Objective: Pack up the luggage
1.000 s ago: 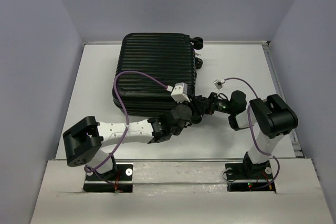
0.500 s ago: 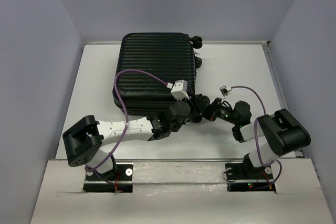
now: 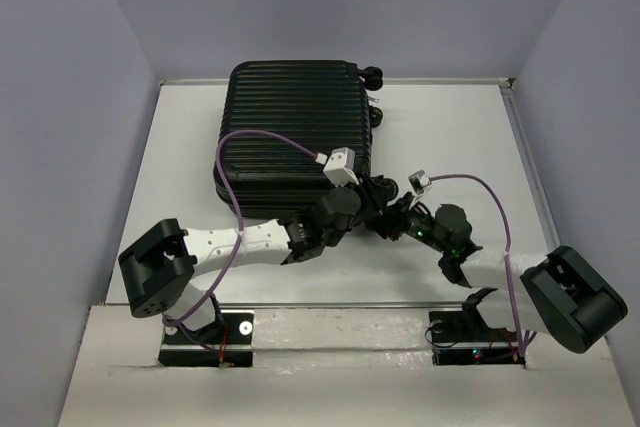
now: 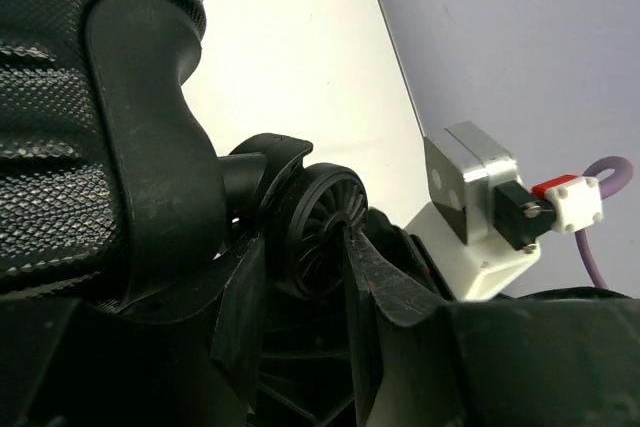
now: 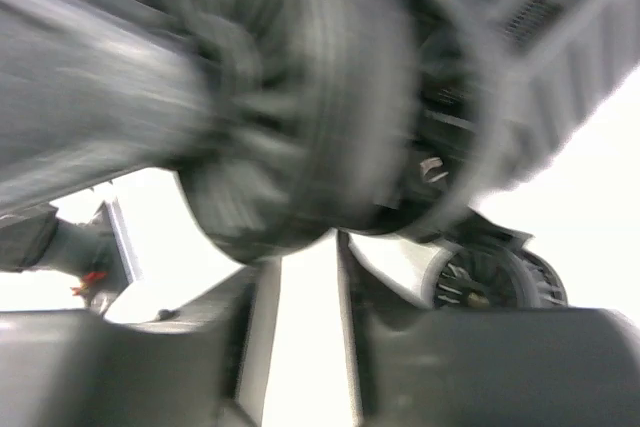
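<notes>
The luggage [image 3: 290, 137], a closed black ribbed suitcase, lies flat at the back middle of the white table [image 3: 450, 137]. My left gripper [image 3: 372, 199] is at its near right corner. In the left wrist view its jaws [image 4: 305, 247] close on either side of a small black wheel [image 4: 318, 215] below the suitcase's corner moulding [image 4: 150, 177]. My right gripper [image 3: 392, 219] sits just right of it, pointing at the same corner. In the blurred right wrist view, the gripper [image 5: 303, 252] has a narrow empty gap, with a wheel [image 5: 290, 127] just beyond the tips.
Two more suitcase wheels [image 3: 375, 77] stick out at the far right corner. Grey walls enclose the table on three sides. The right arm's elbow [image 3: 572, 297] hangs low past the table's near right edge. A purple cable loops over the suitcase.
The right arm's elbow has swung down and out to the near right, and its gripper has slid slightly nearer. The left arm has barely moved. The suitcase has shifted a little left.
</notes>
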`<act>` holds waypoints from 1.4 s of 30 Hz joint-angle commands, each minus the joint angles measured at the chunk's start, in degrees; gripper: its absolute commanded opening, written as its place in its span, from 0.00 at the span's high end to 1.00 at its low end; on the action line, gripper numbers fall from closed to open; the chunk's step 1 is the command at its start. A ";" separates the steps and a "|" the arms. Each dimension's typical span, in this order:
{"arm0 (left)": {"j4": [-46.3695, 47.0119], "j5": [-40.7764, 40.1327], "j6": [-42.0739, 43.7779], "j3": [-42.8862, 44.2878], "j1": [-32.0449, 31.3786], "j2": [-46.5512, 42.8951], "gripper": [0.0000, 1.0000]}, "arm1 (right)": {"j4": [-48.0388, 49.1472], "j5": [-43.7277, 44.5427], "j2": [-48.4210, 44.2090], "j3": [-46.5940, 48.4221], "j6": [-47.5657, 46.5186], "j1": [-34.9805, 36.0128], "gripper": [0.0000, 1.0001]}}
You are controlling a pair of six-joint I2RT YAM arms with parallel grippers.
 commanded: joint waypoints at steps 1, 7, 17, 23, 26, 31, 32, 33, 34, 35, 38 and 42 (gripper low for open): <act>3.63 -6.97 1.48 0.86 2.24 -1.52 0.87 | -3.81 7.14 0.54 2.02 -2.13 0.46 0.54; 3.72 -6.88 1.83 0.77 2.24 -1.78 0.91 | -3.37 8.11 0.98 2.02 -2.39 -2.34 0.50; 3.80 -6.88 2.62 0.59 2.24 -1.96 0.92 | -1.28 -9.63 7.64 8.97 -7.15 -7.45 0.51; 3.80 -6.70 3.50 1.64 2.24 -1.34 0.92 | 13.13 -14.65 13.19 5.81 -0.73 -7.45 0.50; 3.80 -6.44 4.02 2.35 2.24 -0.82 0.93 | 21.84 -12.73 15.56 3.17 2.79 -6.92 0.45; 3.72 -6.88 5.25 3.22 2.59 -0.90 0.93 | 28.43 -2.09 15.57 -1.05 2.00 -6.92 0.41; 3.63 -7.05 5.60 3.58 2.94 -0.99 0.93 | 29.31 -1.47 15.13 -2.71 1.74 -6.92 0.41; 3.63 -7.14 5.87 3.67 2.94 -1.08 0.93 | 29.32 -0.51 14.78 -3.25 0.61 -6.22 0.41; 3.54 -7.14 6.04 3.93 3.29 -1.08 0.93 | 29.06 1.50 14.08 -3.78 -0.71 -5.35 0.41; 3.63 -7.14 6.05 4.02 3.38 -1.08 0.94 | 28.62 1.96 13.90 -3.70 -2.20 -4.81 0.40; 3.63 -6.44 6.05 4.89 3.82 -0.99 0.94 | 30.71 5.38 14.42 -5.00 -5.03 -3.84 0.40; 3.10 -3.72 5.96 6.48 4.17 -0.73 0.93 | 32.14 8.20 14.07 -4.23 -7.30 -2.53 0.37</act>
